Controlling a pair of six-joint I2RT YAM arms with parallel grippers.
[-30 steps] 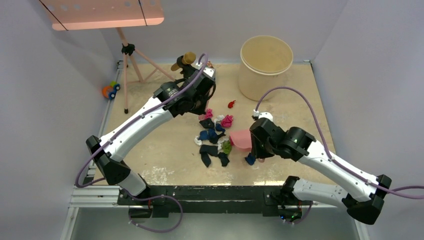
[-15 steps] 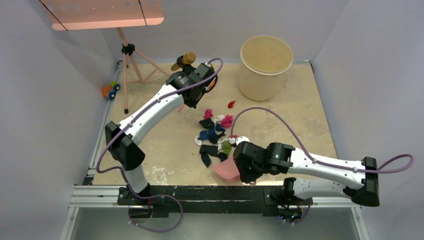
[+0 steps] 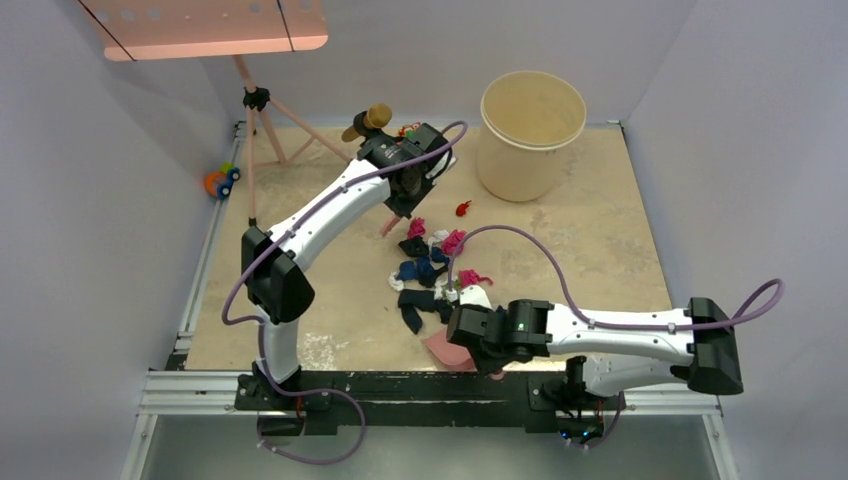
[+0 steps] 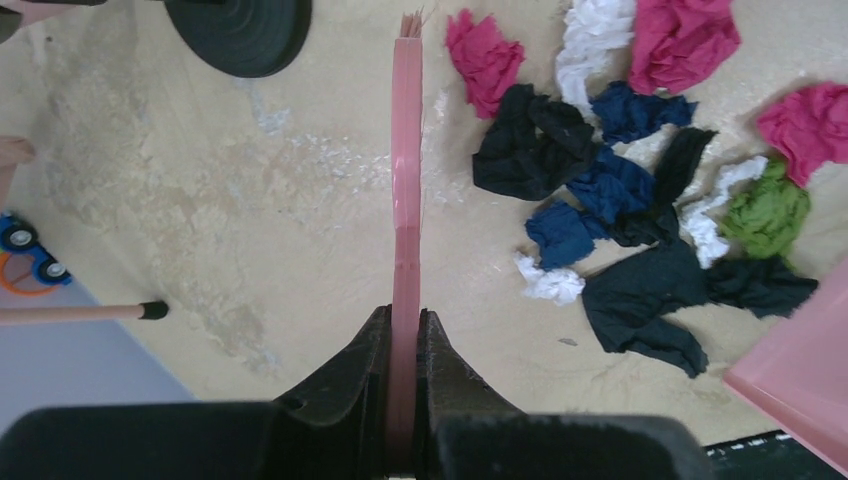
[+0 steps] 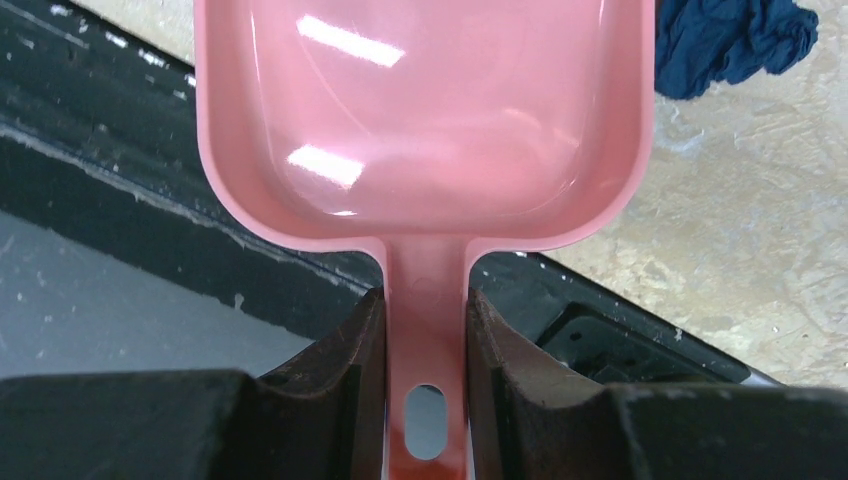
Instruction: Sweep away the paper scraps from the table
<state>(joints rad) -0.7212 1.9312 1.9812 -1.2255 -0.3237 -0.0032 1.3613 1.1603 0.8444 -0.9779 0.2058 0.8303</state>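
Left claw (image 4: 405,322) was clamped on the flat handle of the thin pink plastic brush (image 4: 406,170). Its jaws were nearly closed, with only the handle between them. Right claw (image 5: 425,300) was pinched just as snugly on the stubby handle of the glossy pink plastic dustpan (image 5: 420,110), and the scoop looked empty to me.

The crumpled paper scraps (image 3: 425,270), in navy, blue, pink, green and white, sat bunched near the middle of the speckled beige desk (image 3: 330,290). One tiny red scrap (image 3: 462,209) lay off on its own at about 1 o'clock from the pile. From above, the brush was at roughly 11 o'clock of the pile. The dustpan was at 6 o'clock, right by the near edge.

So my read is that this was the setup for a sweep, with a tool on either side and nothing collected yet. The next move probably needed the dustpan's lip flat on the desk facing the pile. Then the brush would drag from 12 toward 6, gently enough not to scatter the wads. That red straggler likely wanted its own pass.

As for brands or labels, I couldn't make out any writing anywhere.
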